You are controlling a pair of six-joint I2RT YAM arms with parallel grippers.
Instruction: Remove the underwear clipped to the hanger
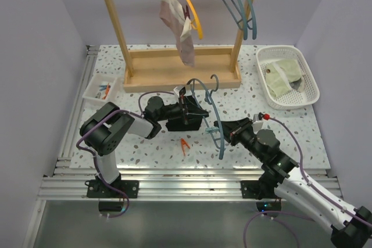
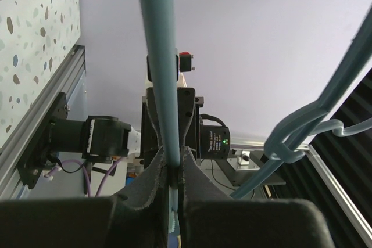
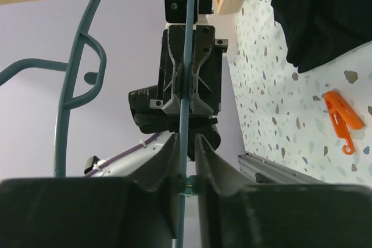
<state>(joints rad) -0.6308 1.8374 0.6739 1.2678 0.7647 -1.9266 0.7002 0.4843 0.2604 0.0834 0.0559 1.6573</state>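
A teal hanger (image 1: 210,107) is held above the table between both grippers. My left gripper (image 1: 199,112) is shut on its bar, seen in the left wrist view (image 2: 172,169) pinching the teal bar (image 2: 158,56). My right gripper (image 1: 221,133) is shut on the hanger's lower part, and in the right wrist view (image 3: 186,150) the thin teal wire (image 3: 185,103) runs between its pads. The black underwear (image 1: 183,123) lies on the table under the left gripper and shows in the right wrist view (image 3: 325,15). The pink-mauve underwear (image 1: 180,27) hangs clipped to a yellow hanger (image 1: 195,15) on the wooden rack (image 1: 180,71).
An orange clip (image 1: 185,144) lies on the table in front of the black garment. A white basket (image 1: 307,94) at the right holds pale green cloth (image 1: 283,76). A small white tray (image 1: 93,92) of clips sits at the left. More teal hangers (image 1: 235,1) hang on the rack.
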